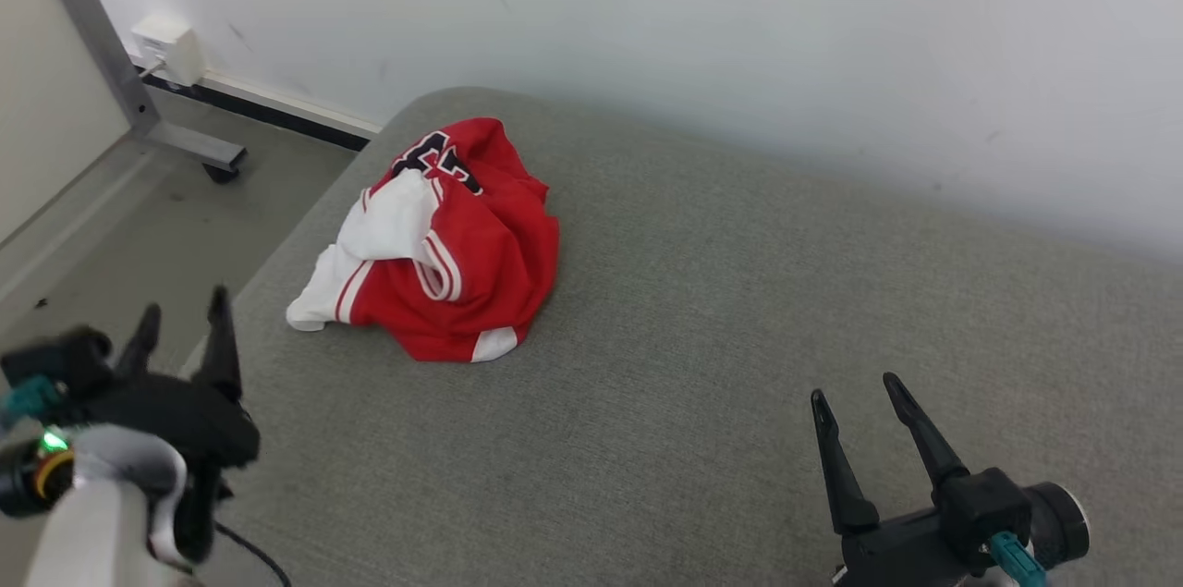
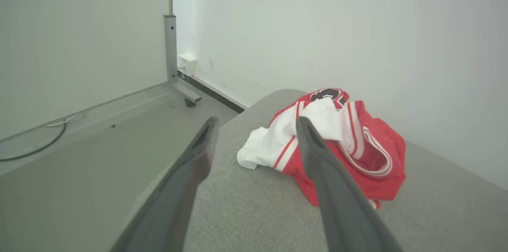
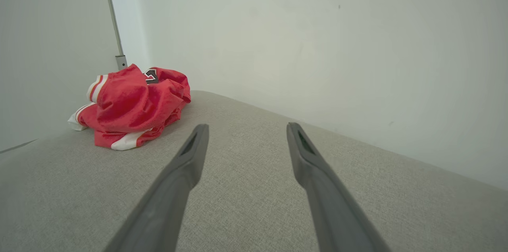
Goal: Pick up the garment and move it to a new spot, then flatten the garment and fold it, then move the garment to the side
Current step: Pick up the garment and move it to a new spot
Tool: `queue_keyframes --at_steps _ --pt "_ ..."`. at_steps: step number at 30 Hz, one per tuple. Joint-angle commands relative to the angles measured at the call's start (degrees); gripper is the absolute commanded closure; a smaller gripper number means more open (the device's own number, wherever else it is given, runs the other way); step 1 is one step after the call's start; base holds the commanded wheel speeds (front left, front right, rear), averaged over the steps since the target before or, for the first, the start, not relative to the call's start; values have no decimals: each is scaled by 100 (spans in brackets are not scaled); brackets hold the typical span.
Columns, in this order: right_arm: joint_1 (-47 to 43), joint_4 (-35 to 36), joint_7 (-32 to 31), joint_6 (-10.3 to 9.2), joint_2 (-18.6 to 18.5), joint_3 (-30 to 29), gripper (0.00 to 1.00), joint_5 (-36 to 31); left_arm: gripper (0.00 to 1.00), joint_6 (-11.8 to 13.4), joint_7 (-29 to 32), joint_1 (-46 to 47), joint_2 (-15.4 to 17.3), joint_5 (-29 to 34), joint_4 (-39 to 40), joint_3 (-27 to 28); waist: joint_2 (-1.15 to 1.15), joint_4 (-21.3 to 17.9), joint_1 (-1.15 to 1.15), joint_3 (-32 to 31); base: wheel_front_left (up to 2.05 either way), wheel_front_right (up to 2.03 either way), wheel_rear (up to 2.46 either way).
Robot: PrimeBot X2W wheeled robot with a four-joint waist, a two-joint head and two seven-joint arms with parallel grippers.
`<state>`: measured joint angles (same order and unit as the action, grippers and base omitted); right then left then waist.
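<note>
Clearly apart: crumpled garment (image 1: 444,245) nearer L fingers (image 1: 222,337) than R fingers (image 1: 835,462), both wide open, empty.

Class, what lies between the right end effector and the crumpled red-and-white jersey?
Just bare grey fabric-covered surface separates the right end effector from the crumpled red-and-white jersey, seen in the head view.

We read this as a bare test room or lab: plain white wall (image 1: 739,32), black baseboard (image 1: 277,111), grey floor (image 1: 157,245), a socket box (image 1: 168,49) low on the wall, a metal stand (image 1: 92,23) on a caster (image 1: 222,171), a loose cable (image 2: 43,145) on the floor, and a padded bench (image 1: 693,337) covered in grey cloth.
</note>
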<state>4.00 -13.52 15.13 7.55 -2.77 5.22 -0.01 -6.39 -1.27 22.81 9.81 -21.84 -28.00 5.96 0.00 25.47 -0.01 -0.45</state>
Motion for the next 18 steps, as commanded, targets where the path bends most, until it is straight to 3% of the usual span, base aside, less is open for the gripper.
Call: queue_keyframes --at_steps 1,3,4,7,12,14,18 --pt "167 120 -11 -12 -20 43 0 -98 0 -48 396 476 148 -347 -123 148 0 -1130 1 1098 0 0 0" --pt "230 174 -19 -12 -19 77 0 -112 0 -71 662 663 153 -656 -163 265 0 -1284 1 1229 0 0 0" --pt "284 227 -22 -12 -19 105 0 -129 0 -69 1002 852 110 -1097 -228 445 0 -1434 1 1348 0 0 0" --pt "440 330 -15 -12 -19 220 0 -136 0 -61 2028 1320 425 -2054 -317 1019 0 -1910 1 1651 0 0 0" --pt "629 547 -2 -12 -17 252 0 13 0 447 3415 1623 981 -2551 -108 1304 0 -2491 1 2121 0 0 0" --pt "673 615 1 -12 -12 283 0 109 0 681 3778 1579 1268 -2504 124 1357 0 -2691 1 2286 0 0 0" --pt "736 673 9 -12 -11 290 0 202 0 1059 4269 1470 1539 -2577 621 1499 0 -2962 1 2505 0 0 0"
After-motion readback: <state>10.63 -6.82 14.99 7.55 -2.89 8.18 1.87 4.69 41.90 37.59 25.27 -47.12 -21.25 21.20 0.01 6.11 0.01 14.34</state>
